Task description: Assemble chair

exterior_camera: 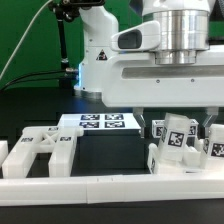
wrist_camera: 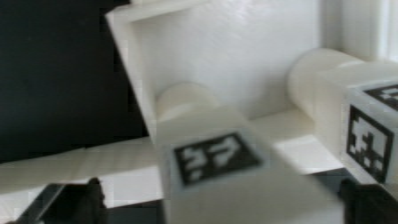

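Several white chair parts with black-and-white tags stand clustered at the exterior view's right; the middle one (exterior_camera: 178, 141) is directly under my gripper (exterior_camera: 177, 120). A white frame-shaped chair part (exterior_camera: 42, 152) lies at the exterior view's left. In the wrist view my gripper (wrist_camera: 217, 208) is open. Its dark fingers (wrist_camera: 75, 205) stand wide apart on either side of a white tagged part (wrist_camera: 222, 155). A white slab (wrist_camera: 196, 50) and another tagged block (wrist_camera: 365, 125) lie close beyond it. I cannot tell whether the fingers touch the part.
The marker board (exterior_camera: 100, 122) lies flat at the middle back. A low white rim wall (exterior_camera: 110, 186) runs along the front. The robot's white base (exterior_camera: 100, 60) stands behind, on the dark table.
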